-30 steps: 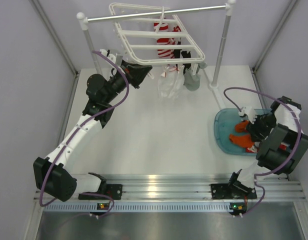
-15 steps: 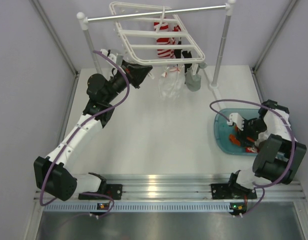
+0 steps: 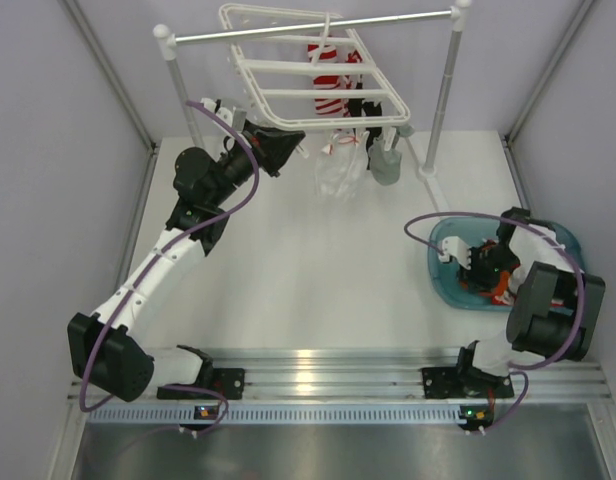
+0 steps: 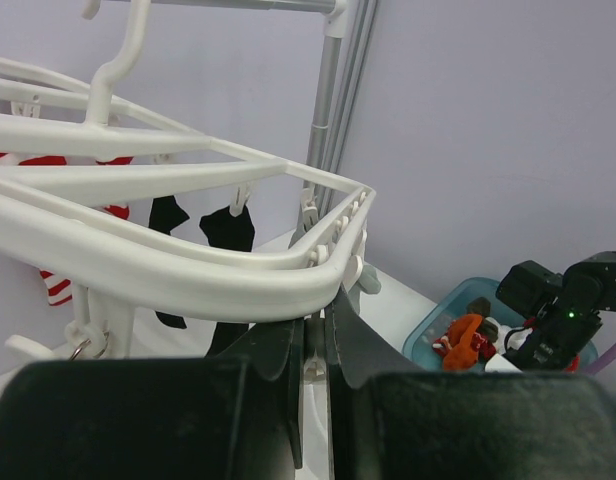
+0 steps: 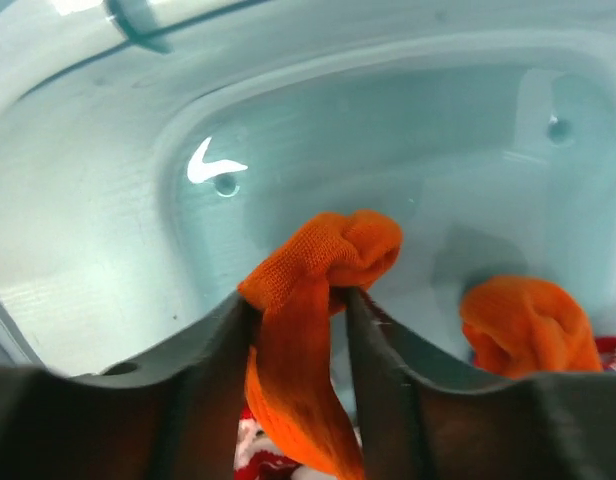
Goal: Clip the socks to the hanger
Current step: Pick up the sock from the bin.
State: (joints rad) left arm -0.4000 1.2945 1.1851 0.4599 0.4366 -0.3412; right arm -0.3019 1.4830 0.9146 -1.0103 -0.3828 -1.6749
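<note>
Nearest my side of the table, the right gripper (image 5: 300,300) was down inside the teal bin (image 3: 443,240), its fingers still closing around a bunched fold of an orange sock (image 5: 323,255), the rest of it trailing below between them. A second orange sock (image 5: 528,320) lay just beside it on the bin floor, with a scrap of something red and white under the gripper, so I judged at least two or three socks were left to hang. Farther back, the left gripper (image 4: 313,370) sat right under the near corner of the hanger (image 4: 188,270). Its fingers were almost together with a white clip (image 4: 310,362) in the slit between them, though I couldn't tell whether they were actually squeezing it. Beyond that, several socks were already clipped up: a white sock (image 3: 340,170) and a grey sock (image 3: 385,165) along the front edge, black socks (image 4: 228,228) behind, and a red-and-white striped sock (image 3: 328,75) farthest back near the silver rail (image 3: 308,27). I'd put the job past halfway.
</note>
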